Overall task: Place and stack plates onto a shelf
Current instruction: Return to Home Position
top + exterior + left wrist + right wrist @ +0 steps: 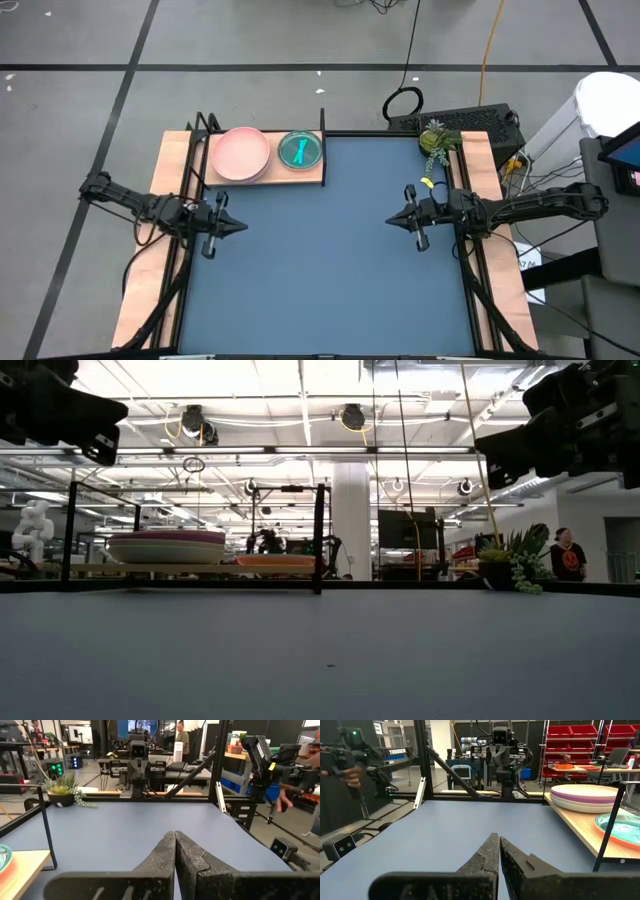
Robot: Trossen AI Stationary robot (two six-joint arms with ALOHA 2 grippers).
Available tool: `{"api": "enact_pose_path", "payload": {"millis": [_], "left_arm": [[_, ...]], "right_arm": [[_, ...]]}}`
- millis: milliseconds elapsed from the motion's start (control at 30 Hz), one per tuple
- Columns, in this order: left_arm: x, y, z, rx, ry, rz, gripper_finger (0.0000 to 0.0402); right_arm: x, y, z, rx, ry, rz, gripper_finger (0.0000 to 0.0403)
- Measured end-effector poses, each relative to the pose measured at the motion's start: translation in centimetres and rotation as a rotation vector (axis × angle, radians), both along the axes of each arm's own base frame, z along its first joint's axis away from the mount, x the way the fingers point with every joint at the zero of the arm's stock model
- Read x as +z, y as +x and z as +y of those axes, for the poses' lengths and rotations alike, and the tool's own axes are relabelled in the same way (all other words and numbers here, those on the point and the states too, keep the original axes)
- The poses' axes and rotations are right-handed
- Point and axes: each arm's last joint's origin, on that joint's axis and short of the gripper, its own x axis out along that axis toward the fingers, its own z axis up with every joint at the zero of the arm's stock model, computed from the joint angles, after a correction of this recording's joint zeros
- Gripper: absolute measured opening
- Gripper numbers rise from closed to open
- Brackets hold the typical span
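Table (330,250) top: smooth, matt slate-blue sheet. Shelf (575,827): pale wood board with faint grain. Its uprights (609,827) are thin black metal with a dull sheen. Pink plate (240,153): smooth plastic, softly glossy. Teal plate (622,826): shinier, near translucent. Left pincer (174,834) and right pincer (498,837): dark, coarse, grainy matt surface.

A robotics lab: red parts bins (577,740), white humanoid figure (35,525), ceiling strip lights (250,400).

Potted plant (436,140) — table's (330,260) far right corner
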Motion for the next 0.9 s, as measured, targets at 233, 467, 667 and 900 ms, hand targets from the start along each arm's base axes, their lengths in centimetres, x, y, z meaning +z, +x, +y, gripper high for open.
{"api": "enact_pose_path", "payload": {"millis": [233, 467, 667, 900], "left_arm": [[-0.4, -1.0, 0.4, 0.000, 0.003, 0.014, 0.0003], [-1.1, -1.1, 0.4, -0.003, 0.009, 0.075, 0.0003], [-1.0, -1.0, 0.5, -0.001, 0.050, 0.056, 0.0003], [-1.8, -0.3, 0.7, 0.003, 0.027, -0.054, 0.0003]], "right_arm": [[-0.3, 0.0, -0.2, -0.011, -0.001, 0.025, 0.0000], [-0.3, 0.0, -0.3, -0.023, -0.002, 0.032, 0.0000], [-0.3, -0.1, -0.3, -0.023, 0.001, 0.031, 0.0000], [-0.6, -0.1, -0.3, -0.025, 0.003, 0.060, 0.0000]]}}
